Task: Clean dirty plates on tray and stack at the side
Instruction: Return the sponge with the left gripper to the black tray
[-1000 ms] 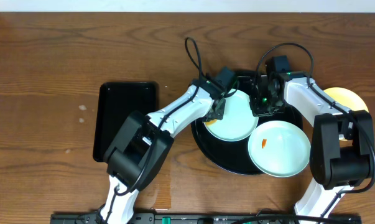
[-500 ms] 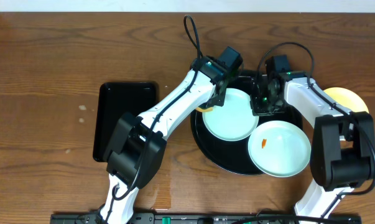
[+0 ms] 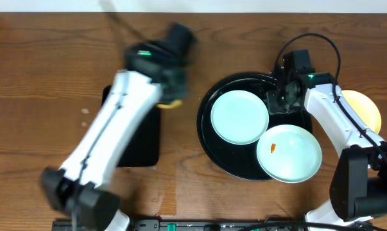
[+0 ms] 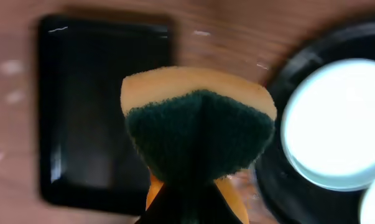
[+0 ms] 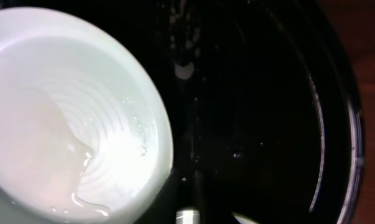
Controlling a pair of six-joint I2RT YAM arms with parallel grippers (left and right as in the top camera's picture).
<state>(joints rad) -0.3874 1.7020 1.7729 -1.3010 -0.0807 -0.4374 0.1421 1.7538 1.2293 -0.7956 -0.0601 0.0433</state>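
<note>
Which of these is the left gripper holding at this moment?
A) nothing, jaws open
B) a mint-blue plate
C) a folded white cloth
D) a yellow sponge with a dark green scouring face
D: the left wrist view shows the left gripper clamped on the sponge, yellow with a dark green face, with the rectangular black tray behind it.

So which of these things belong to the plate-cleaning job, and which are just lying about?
Job in hand:
round black tray
smear-free mint-blue plate on it
mint-blue plate with orange smear
pale yellow plate, off the tray at the right
sponge, held in the left gripper
rectangular black tray, for the sponge

Lying about:
nothing
</note>
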